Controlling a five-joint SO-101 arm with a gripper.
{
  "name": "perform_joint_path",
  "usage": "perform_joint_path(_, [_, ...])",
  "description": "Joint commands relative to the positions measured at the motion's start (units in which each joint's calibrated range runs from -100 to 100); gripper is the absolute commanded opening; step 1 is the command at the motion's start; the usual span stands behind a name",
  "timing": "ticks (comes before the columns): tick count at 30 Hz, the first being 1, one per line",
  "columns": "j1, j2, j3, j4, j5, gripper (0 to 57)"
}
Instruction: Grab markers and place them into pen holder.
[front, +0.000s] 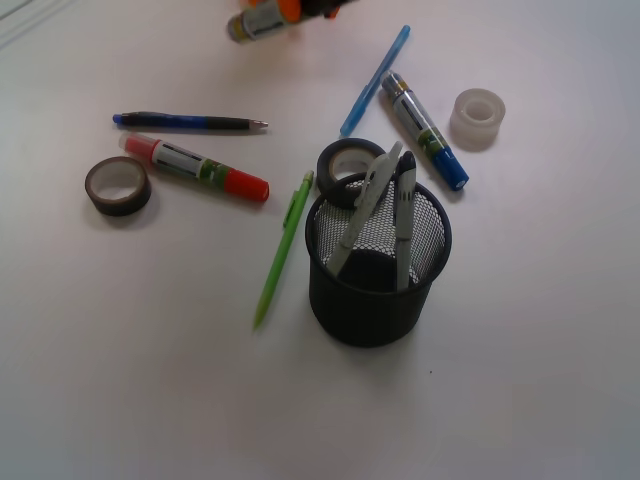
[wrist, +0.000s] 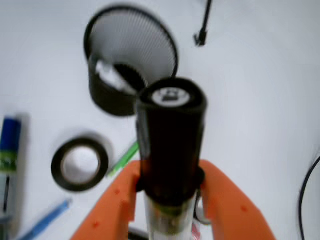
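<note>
My gripper (wrist: 170, 197) is shut on a black-capped marker (wrist: 171, 135), whose cap points out ahead between the orange fingers (wrist: 227, 202). In the front view that marker (front: 256, 24) and the gripper (front: 292, 8) sit at the top edge, off the table. The black mesh pen holder (front: 365, 305) stands in the middle with grey tools inside; in the wrist view the pen holder (wrist: 107, 97) is beyond the cap, to the left. A red-capped marker (front: 195, 167) lies at the left. A blue-capped marker (front: 425, 130) lies to the holder's right rear.
A dark tape roll (front: 118, 186) lies at the left; another (front: 348, 162) touches the holder's far side. A white tape roll (front: 477, 118) is at the right. A green pencil (front: 283, 250) lies left of the holder. Two blue pens (front: 375, 80) (front: 190, 122) lie behind. Black cables (wrist: 307, 187) run at the right in the wrist view.
</note>
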Motion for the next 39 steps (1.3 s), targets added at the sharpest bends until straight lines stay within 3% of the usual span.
perform_joint_path(1, [-1.9, -1.3, -1.4, -14.9, -7.5, 0.6])
perform_joint_path(11, [-2.5, 12.8, 14.3, -72.8, -16.1, 0.8])
perform_joint_path(25, [-5.8, 22.2, 24.7, -82.9, -16.5, 1.3])
perform_joint_path(28, [-5.6, 22.6, 25.0, -82.9, -15.8, 6.9])
perform_joint_path(35, [-6.0, 22.8, 25.0, -82.4, -13.2, 28.0])
perform_joint_path(39, [-6.1, 22.1, 24.9, -82.3, -10.8, 34.2])
